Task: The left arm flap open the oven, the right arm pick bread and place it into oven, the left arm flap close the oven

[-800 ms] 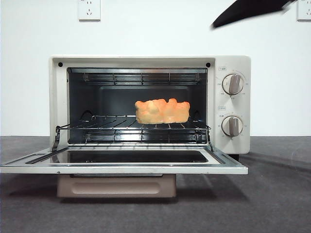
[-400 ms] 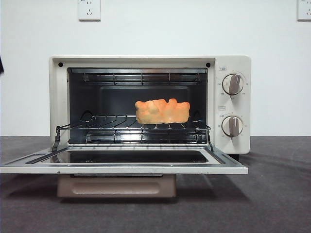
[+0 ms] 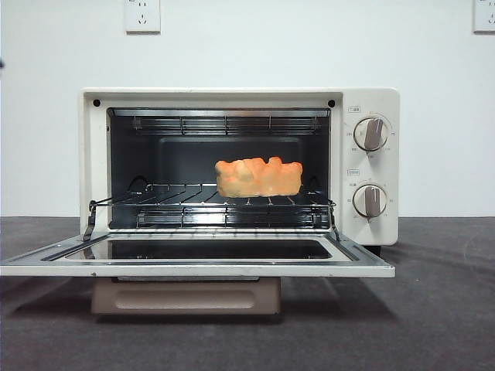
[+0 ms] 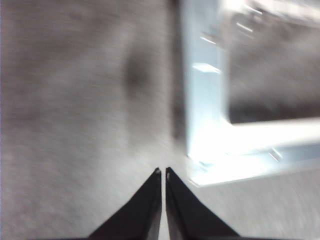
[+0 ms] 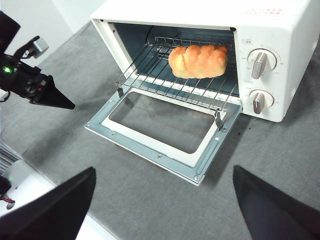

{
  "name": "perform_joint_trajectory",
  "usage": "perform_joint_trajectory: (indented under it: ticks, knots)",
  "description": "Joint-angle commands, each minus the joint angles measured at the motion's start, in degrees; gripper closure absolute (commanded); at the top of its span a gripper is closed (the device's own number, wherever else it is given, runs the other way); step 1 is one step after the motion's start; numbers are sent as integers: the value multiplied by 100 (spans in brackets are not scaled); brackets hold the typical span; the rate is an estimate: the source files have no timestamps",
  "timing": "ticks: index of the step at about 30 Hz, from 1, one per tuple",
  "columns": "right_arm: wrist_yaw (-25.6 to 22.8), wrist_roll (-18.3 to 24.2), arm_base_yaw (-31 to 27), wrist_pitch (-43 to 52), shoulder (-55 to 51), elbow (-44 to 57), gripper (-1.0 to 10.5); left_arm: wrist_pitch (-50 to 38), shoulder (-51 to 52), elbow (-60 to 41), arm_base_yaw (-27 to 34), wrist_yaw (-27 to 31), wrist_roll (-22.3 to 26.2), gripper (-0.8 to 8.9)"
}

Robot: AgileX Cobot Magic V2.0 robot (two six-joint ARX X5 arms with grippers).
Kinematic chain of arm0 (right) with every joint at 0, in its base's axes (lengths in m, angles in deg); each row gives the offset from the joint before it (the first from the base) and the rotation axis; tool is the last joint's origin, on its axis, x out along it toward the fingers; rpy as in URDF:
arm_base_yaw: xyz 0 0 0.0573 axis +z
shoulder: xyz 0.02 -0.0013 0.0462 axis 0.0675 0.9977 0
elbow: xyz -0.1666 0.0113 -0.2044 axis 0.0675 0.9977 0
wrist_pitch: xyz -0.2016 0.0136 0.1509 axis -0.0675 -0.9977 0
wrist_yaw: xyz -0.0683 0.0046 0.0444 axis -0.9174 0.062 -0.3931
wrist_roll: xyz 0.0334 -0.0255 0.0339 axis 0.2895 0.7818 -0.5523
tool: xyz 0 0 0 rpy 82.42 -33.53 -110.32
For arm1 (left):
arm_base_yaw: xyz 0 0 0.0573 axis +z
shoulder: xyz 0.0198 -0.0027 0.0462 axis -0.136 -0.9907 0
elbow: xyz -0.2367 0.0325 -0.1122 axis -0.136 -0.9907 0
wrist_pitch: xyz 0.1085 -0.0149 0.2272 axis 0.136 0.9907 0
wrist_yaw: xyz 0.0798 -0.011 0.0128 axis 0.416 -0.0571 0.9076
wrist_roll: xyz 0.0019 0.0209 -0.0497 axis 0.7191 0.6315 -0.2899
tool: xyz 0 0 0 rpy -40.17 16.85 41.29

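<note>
The cream-white oven [image 3: 371, 100] stands with its door [image 3: 363, 265] flapped down flat, the beige handle [image 3: 186, 296] hanging under its front edge. The golden bread [image 3: 257, 177] lies on the wire rack inside, right of the middle; it also shows in the right wrist view [image 5: 198, 60]. My left gripper [image 4: 163, 171] is shut and empty, its tip just off a corner of the open door [image 4: 205, 125]; the right wrist view shows it [image 5: 50, 97] left of the oven above the table. My right gripper [image 5: 164, 169] is open and empty, high in front of the oven [image 5: 280, 30].
The oven stands on a dark grey table [image 3: 441, 309] before a white wall with two sockets [image 3: 142, 15]. Two beige knobs [image 3: 370, 134] sit on the oven's right panel. A pale table edge with cables [image 5: 20, 190] shows in the right wrist view.
A black arm tip at the front view's top right has left the picture. A dark sliver at the left edge has shrunk and risen. Oven, door and bread have not moved.
</note>
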Motion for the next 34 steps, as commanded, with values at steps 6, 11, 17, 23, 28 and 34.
perform_joint_trajectory:
  ticks: [6, 11, 17, 23, 28, 34]
  knots:
    - [-284, 111, 52, 92, 22, -101, 516, -369, -835, -256, 96, -603, -190, 800]
    - [-321, 109, 52, 90, 22, -101, 516, -503, -1272, -260, 94, -625, -236, 799]
    - [-367, 107, 52, 101, 20, -101, 516, -573, -1644, -262, 9, -796, -245, 799]
    - [-470, 101, 52, 160, 20, -101, 516, -852, -1976, -262, -96, -1182, -275, 799]
    - [-474, 81, 52, 157, 20, -101, 516, -874, -2135, -262, -105, -1252, -273, 799]
    - [-531, 59, 52, 162, 20, -101, 516, -957, -2146, -262, -105, -1589, -278, 799]
